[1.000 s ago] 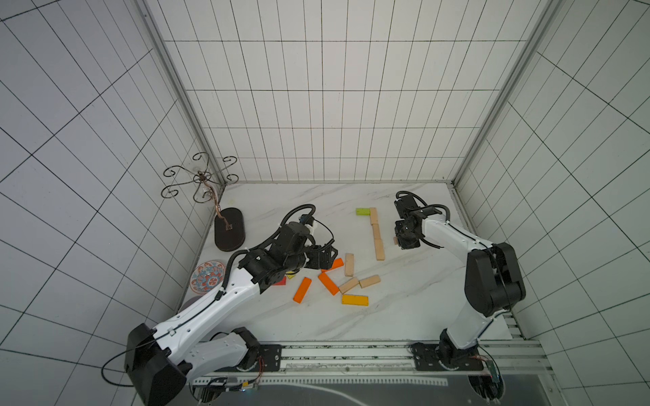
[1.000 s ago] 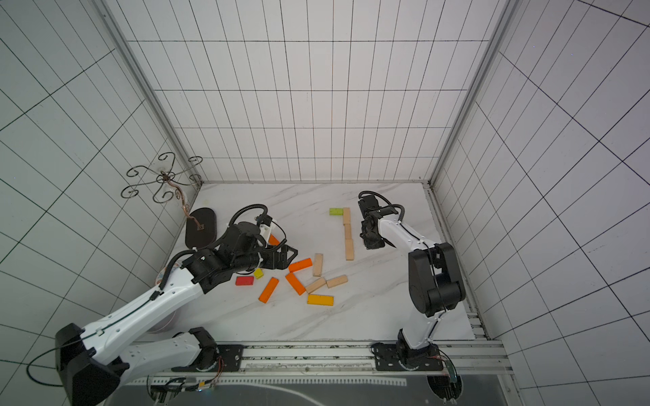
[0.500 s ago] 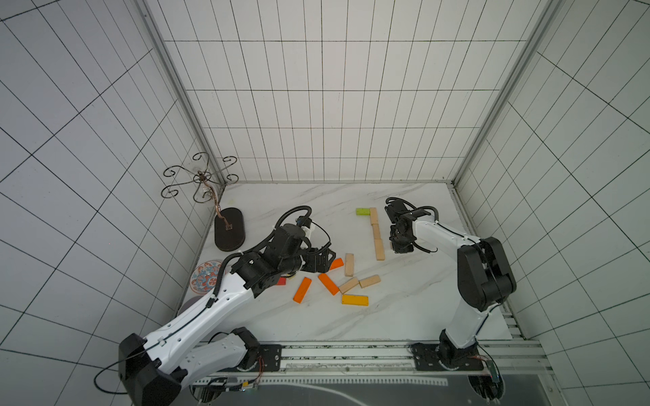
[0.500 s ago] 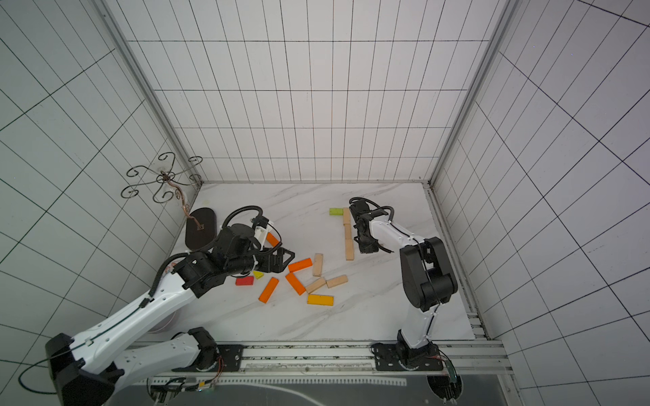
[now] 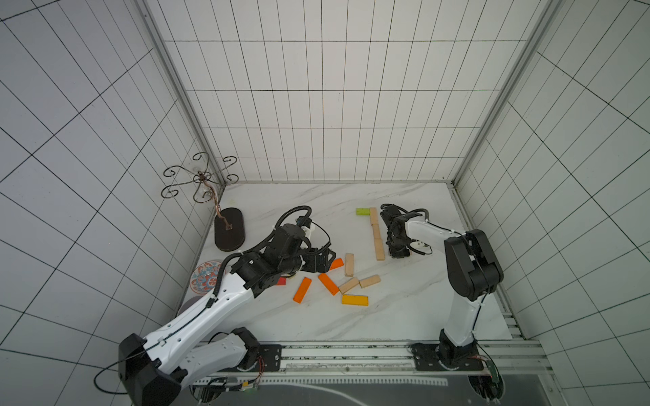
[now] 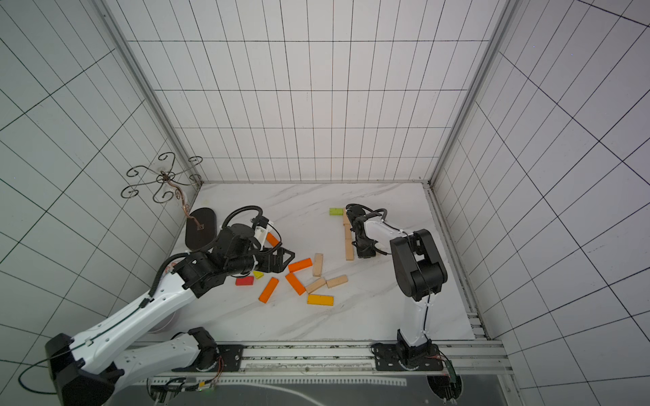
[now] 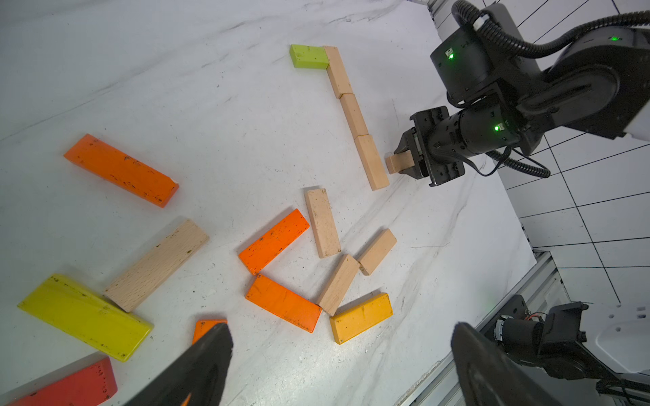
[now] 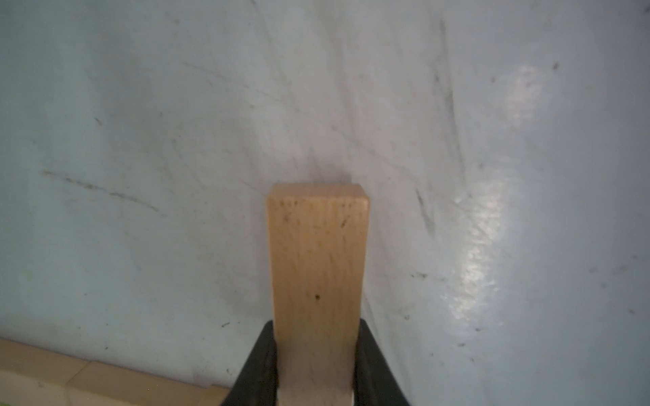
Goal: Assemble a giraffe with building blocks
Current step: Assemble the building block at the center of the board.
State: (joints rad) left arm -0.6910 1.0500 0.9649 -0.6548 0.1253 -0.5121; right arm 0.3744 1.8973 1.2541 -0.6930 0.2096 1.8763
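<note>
**Work surface.** The marble table (image 5: 422, 309) carries every part. The dark stand base (image 5: 229, 233) and the patterned plate (image 5: 204, 279) sit at the edge on the left arm's side, well apart from the build, and appear to play no part in it.

**Arms.** The left arm (image 5: 211, 309) reaches in over the supply. The right arm (image 5: 467, 267) is folded down beside the build.

**Supply.** The loose blocks (image 7: 278, 240) lie flat and unaligned between the two arms. They are orange and pale pieces, plus a yellow block (image 7: 84, 316) and a red block (image 7: 70, 386).

**Assembly.** Three pale blocks form a column (image 5: 375, 233), laid end to end. A lime green block (image 5: 362, 211) touches its far end at a right angle. This layout reads as neck and head.

**Held part.** The right gripper (image 7: 407, 159) is clamped on a pale block (image 8: 318, 253). The jaws grip one end across its width, so the free end projects clear for placing. That free end sits just beside the near end of the column, on the side away from the lime green block. Whether it touches the column cannot be told. It is probably the first body piece.

**Idle tool.** The left gripper (image 6: 285, 261) hangs over the supply with jaws spread wide and nothing between them — a ready posture, likely for the next pick.

**Caution.** The column is unrestrained, so a sideways nudge during release could break its line.
</note>
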